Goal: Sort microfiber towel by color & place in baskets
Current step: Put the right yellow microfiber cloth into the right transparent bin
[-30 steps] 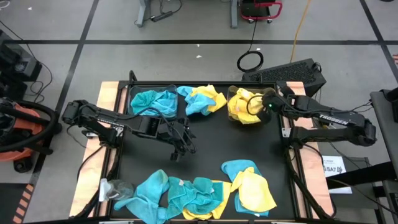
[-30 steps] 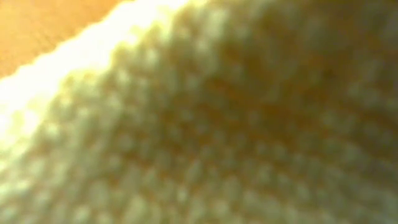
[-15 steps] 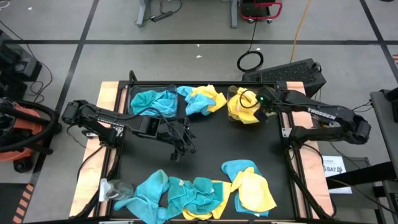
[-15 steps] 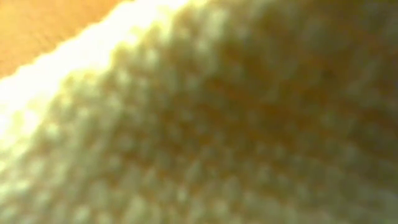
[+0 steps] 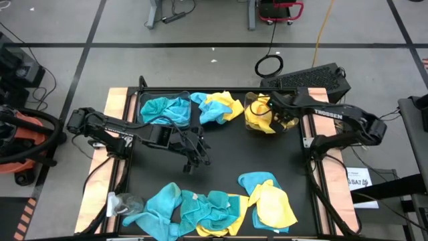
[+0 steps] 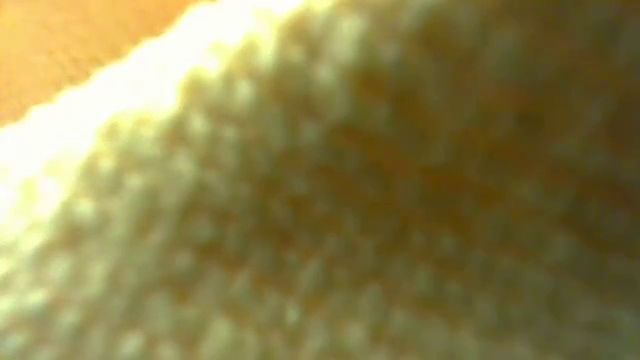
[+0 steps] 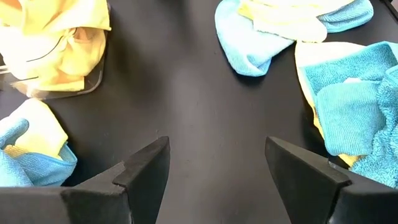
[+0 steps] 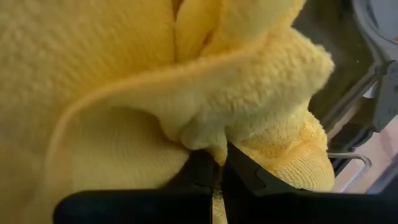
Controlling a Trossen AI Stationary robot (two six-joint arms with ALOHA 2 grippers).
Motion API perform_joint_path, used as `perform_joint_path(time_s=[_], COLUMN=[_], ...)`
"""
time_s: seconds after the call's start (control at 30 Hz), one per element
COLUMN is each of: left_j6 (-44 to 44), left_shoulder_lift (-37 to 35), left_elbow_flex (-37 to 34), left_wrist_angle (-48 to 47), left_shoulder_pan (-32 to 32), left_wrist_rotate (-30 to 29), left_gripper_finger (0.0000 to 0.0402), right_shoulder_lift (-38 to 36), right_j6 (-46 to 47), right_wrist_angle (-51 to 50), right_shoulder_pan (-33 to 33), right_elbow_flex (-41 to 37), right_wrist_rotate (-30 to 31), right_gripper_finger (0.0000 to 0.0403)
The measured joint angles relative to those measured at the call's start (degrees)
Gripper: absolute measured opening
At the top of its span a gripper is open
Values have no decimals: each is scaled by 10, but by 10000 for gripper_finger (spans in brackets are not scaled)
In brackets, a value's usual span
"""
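Yellow towels (image 5: 259, 115) fill a clear basket (image 5: 289, 124) at the table's far right. My right gripper (image 5: 270, 106) hangs over them, shut on a yellow towel (image 8: 186, 81). Teal towels (image 5: 166, 109) fill the other basket at the far left. A loose teal and yellow heap (image 5: 217, 107) lies between the baskets. More teal towels (image 5: 194, 207) and a yellow one (image 5: 273, 204) lie along the near edge. My left gripper (image 5: 194, 158) is open over the bare mat (image 7: 199, 99). Yellow cloth (image 6: 320, 200) covers the whole low view. My right gripper pinches a bunched fold of the yellow towel (image 8: 208, 140) between its two fingers (image 8: 245, 168). A thin strip of the cloth runs down between them. The fingers come from above, over the basket. The towel rests on the other yellow towels there.
The black mat's middle lies bare between the far baskets and the near row of towels. Wooden table edges (image 5: 117, 100) flank the mat. A dark keyboard-like unit (image 5: 311, 79) sits beyond the far right corner.
My right gripper has moved down toward the yellow towels in the basket.
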Motion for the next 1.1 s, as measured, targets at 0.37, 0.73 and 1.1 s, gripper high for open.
perform_joint_path(time_s=[0.37,0.73,1.1], left_j6=[0,0,0], left_shoulder_lift=[0,0,0], left_elbow_flex=[0,0,0], left_wrist_angle=[0,-14,-28], left_shoulder_pan=[0,-8,-15], left_wrist_rotate=[0,0,0], left_gripper_finger=[270,270,270], right_shoulder_lift=[42,49,-8], right_j6=[-21,-24,-21], right_wrist_angle=[11,13,-2], right_shoulder_pan=[-22,-23,-22], right_elbow_flex=[0,0,20], right_wrist_rotate=[-29,-32,-52], right_gripper_finger=[2,73,156])
